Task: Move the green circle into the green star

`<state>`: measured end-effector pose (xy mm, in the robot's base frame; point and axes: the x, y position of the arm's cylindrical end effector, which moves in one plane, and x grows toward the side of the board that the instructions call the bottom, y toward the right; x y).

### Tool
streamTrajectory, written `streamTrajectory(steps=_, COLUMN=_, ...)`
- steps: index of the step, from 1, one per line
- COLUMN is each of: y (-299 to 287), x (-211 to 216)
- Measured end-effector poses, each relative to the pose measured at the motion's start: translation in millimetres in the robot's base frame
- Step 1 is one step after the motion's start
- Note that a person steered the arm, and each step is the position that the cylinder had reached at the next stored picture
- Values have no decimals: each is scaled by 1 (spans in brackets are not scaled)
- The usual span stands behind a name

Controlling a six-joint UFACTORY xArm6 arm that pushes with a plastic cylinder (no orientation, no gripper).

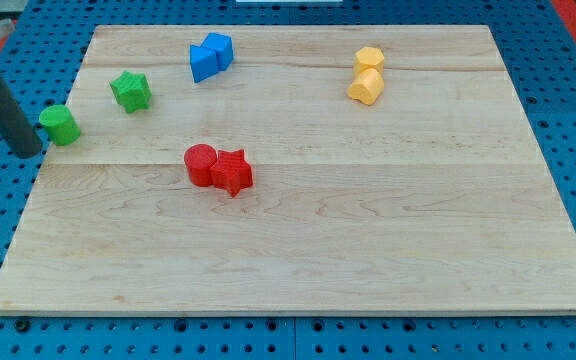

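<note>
The green circle lies at the wooden board's left edge. The green star lies up and to the right of it, a short gap apart. My rod comes down from the view's upper left, and my tip sits just left of and slightly below the green circle, close to it or touching it.
Two blue blocks touch each other near the top centre. Two yellow blocks touch at the upper right. A red circle and a red star touch near the middle. The wooden board rests on a blue perforated table.
</note>
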<state>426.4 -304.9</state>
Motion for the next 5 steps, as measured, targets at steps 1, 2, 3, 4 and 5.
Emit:
streamTrajectory(steps=1, y=0, x=-12)
streamTrajectory(steps=2, y=0, x=-29)
streamTrajectory(steps=3, y=28, x=-49)
streamTrajectory(steps=4, y=50, x=-81)
streamTrajectory(steps=5, y=54, x=-63)
